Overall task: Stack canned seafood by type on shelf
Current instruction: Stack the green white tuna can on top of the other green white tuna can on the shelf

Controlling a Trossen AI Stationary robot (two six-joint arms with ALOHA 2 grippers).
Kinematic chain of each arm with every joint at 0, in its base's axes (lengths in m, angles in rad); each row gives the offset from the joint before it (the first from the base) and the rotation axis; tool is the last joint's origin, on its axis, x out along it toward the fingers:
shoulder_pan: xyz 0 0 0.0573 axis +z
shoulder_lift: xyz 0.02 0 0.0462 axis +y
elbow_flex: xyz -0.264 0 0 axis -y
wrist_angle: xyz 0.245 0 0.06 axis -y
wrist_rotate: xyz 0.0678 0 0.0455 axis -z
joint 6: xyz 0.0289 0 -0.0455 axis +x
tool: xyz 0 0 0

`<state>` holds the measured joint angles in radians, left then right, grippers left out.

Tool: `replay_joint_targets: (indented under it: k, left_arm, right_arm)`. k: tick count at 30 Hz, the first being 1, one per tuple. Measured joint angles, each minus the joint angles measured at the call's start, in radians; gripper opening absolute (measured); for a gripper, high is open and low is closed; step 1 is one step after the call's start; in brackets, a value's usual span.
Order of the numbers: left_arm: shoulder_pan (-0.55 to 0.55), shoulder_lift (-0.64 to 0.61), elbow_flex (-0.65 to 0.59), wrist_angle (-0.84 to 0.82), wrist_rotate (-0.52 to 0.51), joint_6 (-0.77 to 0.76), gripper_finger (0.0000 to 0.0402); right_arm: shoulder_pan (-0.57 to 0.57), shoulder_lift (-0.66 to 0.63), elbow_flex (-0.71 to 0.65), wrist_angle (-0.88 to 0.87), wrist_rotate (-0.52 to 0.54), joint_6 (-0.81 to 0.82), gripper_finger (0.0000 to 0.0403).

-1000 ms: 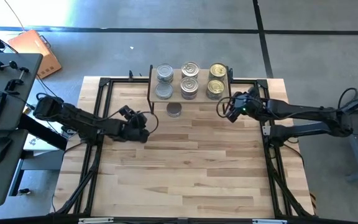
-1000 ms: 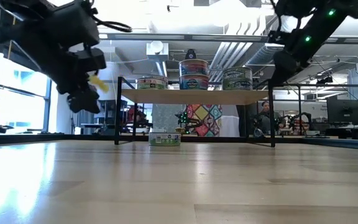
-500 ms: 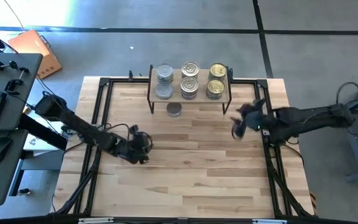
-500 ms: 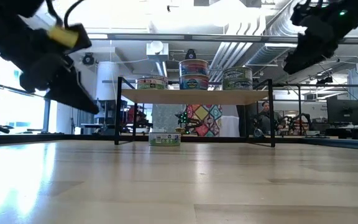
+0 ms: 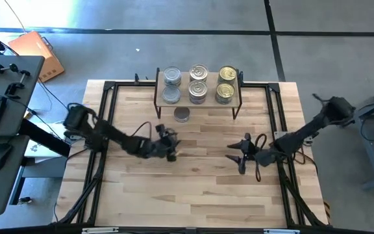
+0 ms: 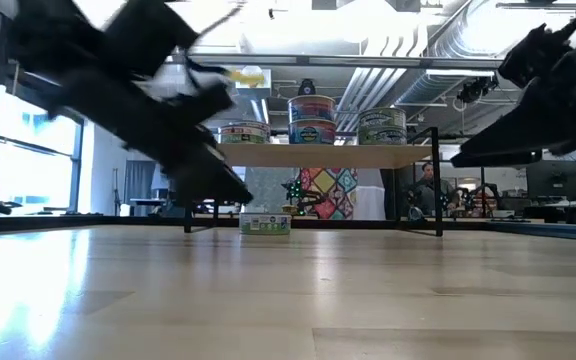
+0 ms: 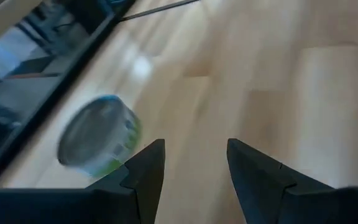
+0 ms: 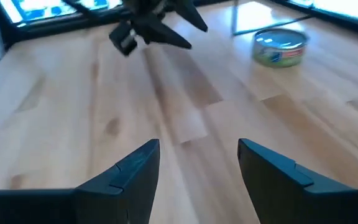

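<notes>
Tin [image 5: 182, 115] in front of shelf [image 5: 199, 102].

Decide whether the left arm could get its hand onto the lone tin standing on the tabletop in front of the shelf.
Probably yes. The left hand is open and empty, the lone tin stands just beyond it, and only bare tabletop lies between; the shelf is behind the tin.

Two slim, matte-black jointed arms. Left end effector [image 5: 169, 144] and right end effector [image 5: 241, 156] each tipped with two dark, wedge-shaped fingers [image 8: 120, 175]. Thin black cables looped just behind each end effector. Small yellow tag [image 6: 245, 75] behind the left one.
</notes>
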<state>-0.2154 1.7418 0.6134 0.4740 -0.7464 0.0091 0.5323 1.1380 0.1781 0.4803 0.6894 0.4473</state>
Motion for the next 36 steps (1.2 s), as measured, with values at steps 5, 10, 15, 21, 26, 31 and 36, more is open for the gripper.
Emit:
replay_joint_targets:
  k: [5, 10, 15, 21, 26, 31, 36]
  left_arm:
    - [0.131, 0.100, 0.097, 0.002, 0.014, 0.089, 0.0168]
    - [0.237, 0.165, 0.163, 0.010, 0.079, 0.146, 0.0168]
    - [0.298, 0.206, 0.187, 0.001, 0.165, 0.172, 0.0168]
    - [0.286, 0.211, 0.195, -0.024, 0.228, 0.146, 0.0168]
    - [0.196, 0.189, 0.195, -0.055, 0.375, 0.118, 0.0168]
    - [0.065, 0.149, 0.193, -0.110, 0.493, 0.095, 0.0168]
    - [-0.066, 0.082, 0.189, -0.269, 0.288, 0.058, 0.0168]
  right_arm:
    - [-0.001, 0.120, 0.019, 0.070, 0.065, -0.012, 0.0209]
    - [-0.023, 0.189, 0.063, 0.070, 0.070, -0.029, 0.0209]
    - [-0.037, 0.222, 0.089, 0.072, 0.064, -0.045, 0.0209]
    - [-0.055, 0.239, 0.100, 0.074, 0.052, -0.063, 0.0209]
    - [-0.071, 0.254, 0.111, 0.086, 0.034, -0.057, 0.0209]
    - [-0.074, 0.256, 0.111, 0.095, 0.034, -0.052, 0.0209]
    - [-0.074, 0.257, 0.111, 0.110, 0.033, -0.055, 0.0209]
